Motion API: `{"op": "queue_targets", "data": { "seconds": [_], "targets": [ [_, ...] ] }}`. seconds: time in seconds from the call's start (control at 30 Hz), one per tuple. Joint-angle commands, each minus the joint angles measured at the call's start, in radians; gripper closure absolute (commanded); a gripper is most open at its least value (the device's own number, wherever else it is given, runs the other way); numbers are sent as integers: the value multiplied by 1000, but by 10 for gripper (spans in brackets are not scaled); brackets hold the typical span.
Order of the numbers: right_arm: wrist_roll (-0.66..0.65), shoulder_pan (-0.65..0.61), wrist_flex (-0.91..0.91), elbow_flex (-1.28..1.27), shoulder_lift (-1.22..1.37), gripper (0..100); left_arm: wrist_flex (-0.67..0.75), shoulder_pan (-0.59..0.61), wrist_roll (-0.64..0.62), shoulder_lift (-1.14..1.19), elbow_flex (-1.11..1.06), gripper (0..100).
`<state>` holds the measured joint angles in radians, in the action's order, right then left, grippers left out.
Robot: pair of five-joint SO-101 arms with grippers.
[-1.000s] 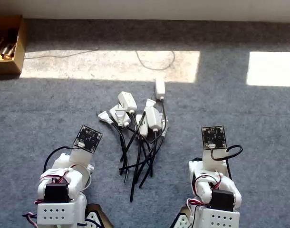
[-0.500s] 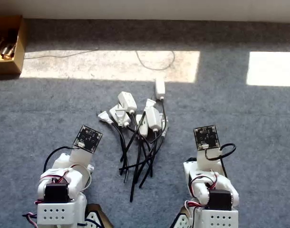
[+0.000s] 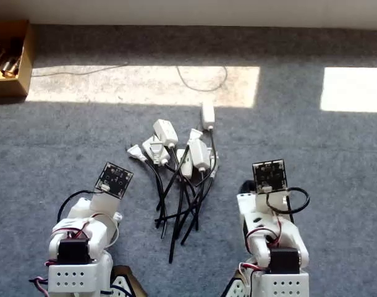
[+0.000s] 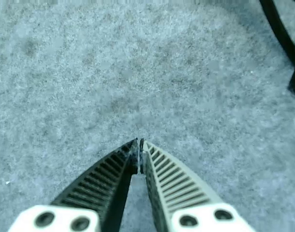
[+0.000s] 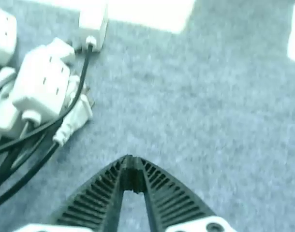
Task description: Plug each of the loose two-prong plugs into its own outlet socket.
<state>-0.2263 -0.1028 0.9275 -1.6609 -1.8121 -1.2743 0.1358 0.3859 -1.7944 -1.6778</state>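
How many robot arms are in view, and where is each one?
2. The left arm stands at the near edge, to the left of the pile of plugs and sockets; the right arm stands to the pile's right. No further arm seems hidden.

Fixed high, looking straight down on carpet (image 3: 312, 154). Riding 2 wrists, aimed forward and down, close. Sharing plug pile (image 3: 199, 153) between overhead and right wrist.

Grey carpet (image 3: 337, 154) covers the floor. Sun patch (image 3: 145, 86) at 12 o'clock, second patch (image 3: 355, 90) at 2. Wooden box (image 3: 18, 62) at 10. Pale wall (image 3: 188, 12) along far edge.
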Motion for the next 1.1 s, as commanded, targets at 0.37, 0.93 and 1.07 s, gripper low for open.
{"op": "queue_targets", "data": {
  "seconds": [0.37,0.93,1.07],
  "targets": [
    [-38,116,234,260,7,930,11,-217,-112,30,602,961],
    [115,-25,-7,835,1185,929,-84,-166,-110,1549,1549,961],
    [158,-73,-203,743,1334,929,-74,-163,-132,1699,1557,963]
  ]
}}
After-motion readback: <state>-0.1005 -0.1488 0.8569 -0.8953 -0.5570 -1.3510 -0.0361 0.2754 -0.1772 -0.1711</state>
